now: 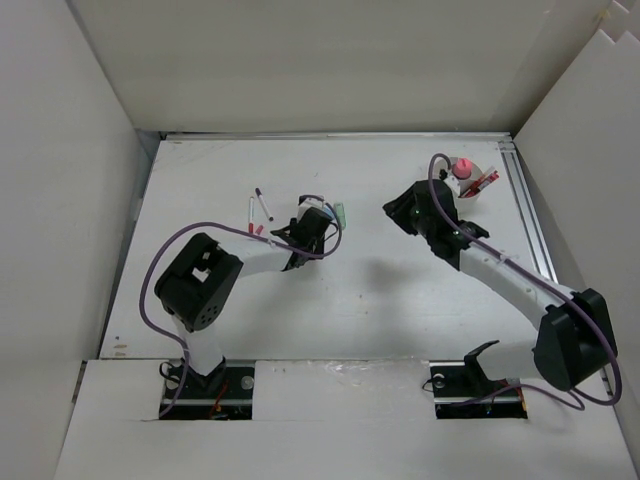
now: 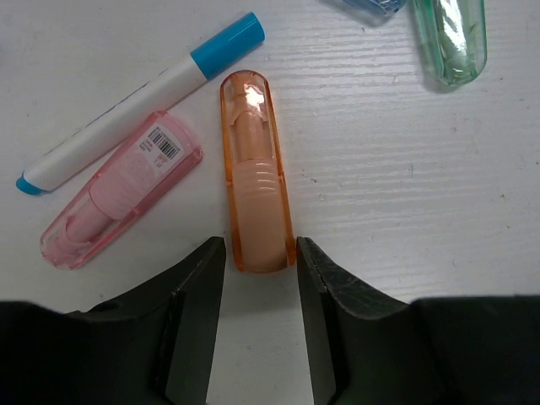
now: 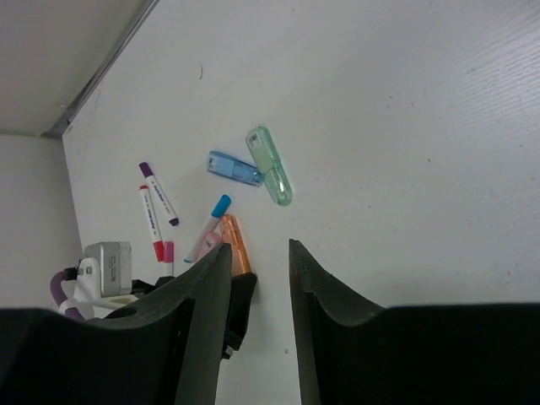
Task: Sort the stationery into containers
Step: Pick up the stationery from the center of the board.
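My left gripper (image 2: 260, 253) is open, low over the table, with its fingertips on either side of the near end of an orange translucent eraser-like case (image 2: 256, 177). A pink case (image 2: 122, 187) and a white marker with a blue cap (image 2: 143, 97) lie left of it. A green case (image 2: 451, 38) and a blue case (image 2: 371, 7) lie beyond. In the top view the left gripper (image 1: 310, 228) is at mid-table. My right gripper (image 3: 258, 249) is open and empty, held above the table (image 1: 402, 210). The white cup (image 1: 481, 193) at the back right holds red pens and a pink piece.
Two white markers (image 1: 258, 208) with red and purple caps lie left of the left gripper; they also show in the right wrist view (image 3: 154, 207). A metal rail (image 1: 528, 215) runs along the table's right edge. White walls enclose the table on three sides.
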`<move>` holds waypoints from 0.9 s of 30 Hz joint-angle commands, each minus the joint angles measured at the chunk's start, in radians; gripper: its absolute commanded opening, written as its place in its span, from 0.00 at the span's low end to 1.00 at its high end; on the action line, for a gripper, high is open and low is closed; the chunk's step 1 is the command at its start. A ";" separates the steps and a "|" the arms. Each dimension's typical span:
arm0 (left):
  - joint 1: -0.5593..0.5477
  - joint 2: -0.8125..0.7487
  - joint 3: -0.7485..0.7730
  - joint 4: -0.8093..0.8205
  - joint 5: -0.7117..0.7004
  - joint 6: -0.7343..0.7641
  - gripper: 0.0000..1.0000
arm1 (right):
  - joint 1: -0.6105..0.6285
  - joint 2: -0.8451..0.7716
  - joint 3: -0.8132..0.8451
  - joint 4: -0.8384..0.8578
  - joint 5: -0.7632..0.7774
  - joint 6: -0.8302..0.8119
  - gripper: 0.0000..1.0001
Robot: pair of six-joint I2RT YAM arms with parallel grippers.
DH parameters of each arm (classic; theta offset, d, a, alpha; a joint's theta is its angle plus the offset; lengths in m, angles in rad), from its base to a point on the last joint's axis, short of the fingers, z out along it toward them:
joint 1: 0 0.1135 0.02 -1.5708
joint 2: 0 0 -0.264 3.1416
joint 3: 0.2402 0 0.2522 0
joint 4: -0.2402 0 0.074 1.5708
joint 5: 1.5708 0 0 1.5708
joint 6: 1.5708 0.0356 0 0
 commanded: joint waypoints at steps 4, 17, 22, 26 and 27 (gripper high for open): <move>0.003 0.028 0.041 -0.019 -0.047 0.001 0.29 | 0.007 0.034 -0.007 0.077 -0.036 -0.011 0.41; 0.003 -0.240 -0.135 0.152 0.225 0.010 0.07 | 0.007 0.085 0.002 0.111 -0.218 -0.051 0.71; 0.003 -0.352 -0.218 0.230 0.356 0.000 0.07 | -0.002 0.128 0.011 0.121 -0.352 -0.070 0.76; 0.003 -0.403 -0.270 0.309 0.471 -0.010 0.07 | 0.007 0.148 0.022 0.134 -0.436 -0.070 0.77; 0.003 -0.403 -0.279 0.341 0.502 -0.010 0.07 | 0.018 0.157 0.031 0.143 -0.462 -0.079 0.77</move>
